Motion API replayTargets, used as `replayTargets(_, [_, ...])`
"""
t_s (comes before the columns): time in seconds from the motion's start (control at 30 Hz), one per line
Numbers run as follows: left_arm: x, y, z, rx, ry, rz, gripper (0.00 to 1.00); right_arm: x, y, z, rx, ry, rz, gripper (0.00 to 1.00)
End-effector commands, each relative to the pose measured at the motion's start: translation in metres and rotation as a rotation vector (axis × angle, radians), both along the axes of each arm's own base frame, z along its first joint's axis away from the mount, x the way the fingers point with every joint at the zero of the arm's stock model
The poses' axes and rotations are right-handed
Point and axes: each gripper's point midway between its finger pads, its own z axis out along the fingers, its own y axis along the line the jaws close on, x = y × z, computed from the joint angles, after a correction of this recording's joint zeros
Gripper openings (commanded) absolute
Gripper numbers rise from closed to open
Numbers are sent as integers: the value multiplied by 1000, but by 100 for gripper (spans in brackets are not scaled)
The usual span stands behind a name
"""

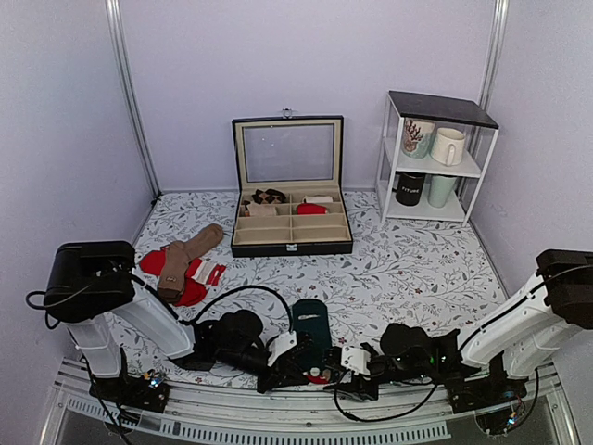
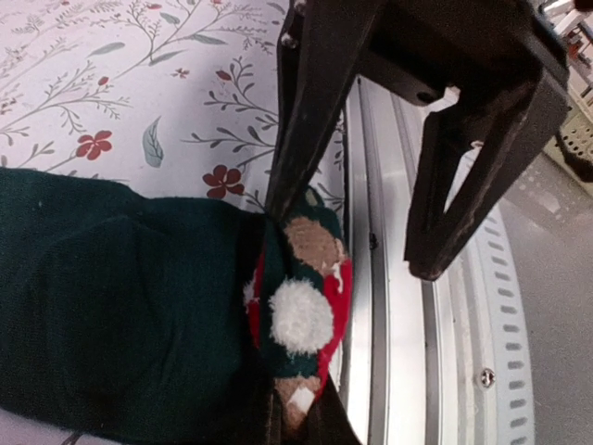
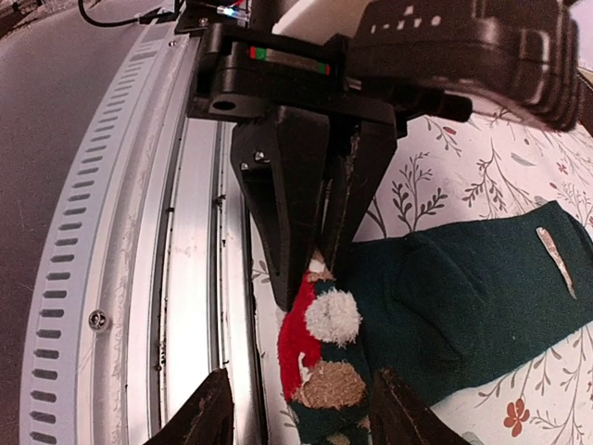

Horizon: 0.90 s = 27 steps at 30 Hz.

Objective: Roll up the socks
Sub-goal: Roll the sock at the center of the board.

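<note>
The dark teal-green socks [image 1: 310, 326] lie flat near the table's front edge, between my two grippers. Their near end is patterned red, tan and white, with a white pompom [image 2: 298, 315]. My left gripper [image 2: 301, 413] is shut on the tip of that patterned end; the right wrist view shows its closed fingers [image 3: 306, 232] pinching it. My right gripper [image 3: 306, 413] is open, with its jaws on either side of the patterned end [image 3: 324, 371] and not touching it. In the top view the left gripper [image 1: 298, 369] and right gripper [image 1: 335, 375] meet nose to nose at the sock end.
A black compartment box [image 1: 292, 243] with its lid up stands at the back centre. Tan-brown socks [image 1: 185, 255] lie on red socks [image 1: 148, 262] at the left. A white shelf [image 1: 435, 102] with mugs stands at the back right. A metal rail [image 1: 278, 413] runs right beside the sock end.
</note>
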Motion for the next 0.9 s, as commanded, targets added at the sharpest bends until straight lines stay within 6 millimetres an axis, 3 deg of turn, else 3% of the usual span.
replayTargets(0.0, [-11,38,-56,229,88,9,0,0,9,-8,-26,-7,-1,51])
replayTargets(0.33, [-11,38,-56,227,91,12,0,5,1,-35,-107,30,-59,34])
replayTargets(0.57, [-8,33,-48,201,76,10,2,2,-11,-61,-180,116,-107,12])
replayTargets(0.73, [5,28,-33,166,-1,47,7,-2,-16,-70,-205,210,-145,3])
replayTargets(0.87, [15,24,-2,109,-117,63,9,-7,-19,-69,-207,333,-155,3])
